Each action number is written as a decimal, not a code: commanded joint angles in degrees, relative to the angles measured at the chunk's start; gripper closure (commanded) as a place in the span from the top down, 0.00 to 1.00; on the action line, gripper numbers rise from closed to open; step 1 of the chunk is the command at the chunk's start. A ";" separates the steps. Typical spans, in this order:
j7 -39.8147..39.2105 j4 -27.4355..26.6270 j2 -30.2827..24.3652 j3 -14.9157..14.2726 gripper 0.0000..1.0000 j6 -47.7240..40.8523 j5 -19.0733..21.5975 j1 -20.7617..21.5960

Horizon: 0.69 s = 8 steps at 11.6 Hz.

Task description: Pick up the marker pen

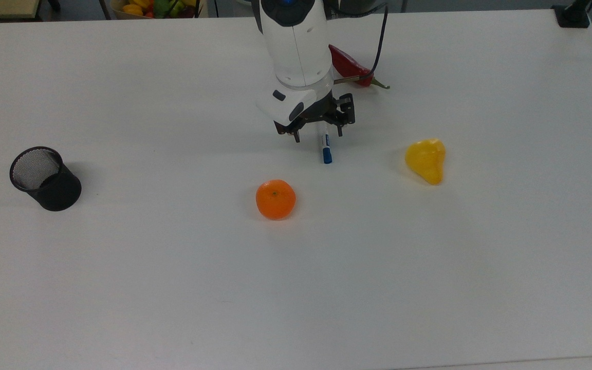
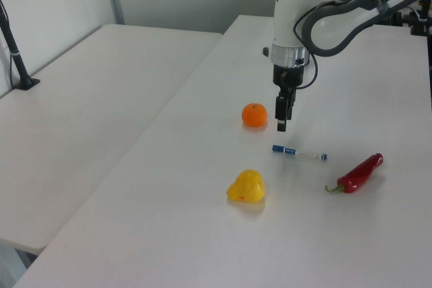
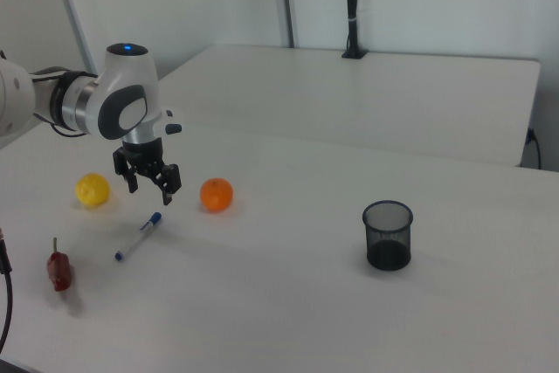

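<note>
In the top view the near part of the table [image 1: 296, 298] is bare white. Going farther, the orange [image 1: 275, 199] sits near the middle, with the black mesh cup [image 1: 45, 178] well apart toward the top view's left and the yellow pear [image 1: 426, 160] well apart toward the top view's right.

Just beyond the orange lies the pen [image 1: 326, 148], flat on the table, its blue cap pointing toward the near edge and its white barrel running back under the gripper [image 1: 317, 134]. The left view shows the pen [image 2: 299, 152] lying free on the surface, between the orange [image 2: 254, 114] and the chili [image 2: 358, 173], with the pear [image 2: 246, 187] nearer the camera. In the right view the pen [image 3: 139, 236] lies at a slant, blue cap toward the orange [image 3: 216, 195], small blue end toward the chili [image 3: 58, 270].

The gripper hangs above the pen, not touching it. Its two fingers stand spread apart with nothing between them; in the top view one dark finger is on each side of the barrel's far part. The left view shows the gripper [image 2: 281, 123] clear of the table, above and beyond the pen. In the right view the gripper [image 3: 150, 188] has its fingers splayed, above the pen's capped end.

Farther still in the top view, the chili [image 1: 350, 67] lies partly behind the white arm [image 1: 295, 41], its green stem pointing to the top view's right. At the far edge, a basket of fruit [image 1: 154, 7] is just off the table.
</note>
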 commanded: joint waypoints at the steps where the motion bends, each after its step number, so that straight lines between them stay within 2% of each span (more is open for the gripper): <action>1: 1.47 -0.70 -4.63 -0.35 1.00 -0.68 -1.01 -1.18; 3: 1.47 1.05 -8.06 -0.70 1.00 -7.24 -1.10 -2.76; 4: 1.38 2.11 -10.34 -1.74 1.00 -10.32 -1.10 -3.38; 5: 1.38 2.20 -13.32 -4.19 1.00 -13.05 -1.01 -3.38; 8: 1.47 4.13 -19.40 -7.54 1.00 -21.84 -1.10 -3.38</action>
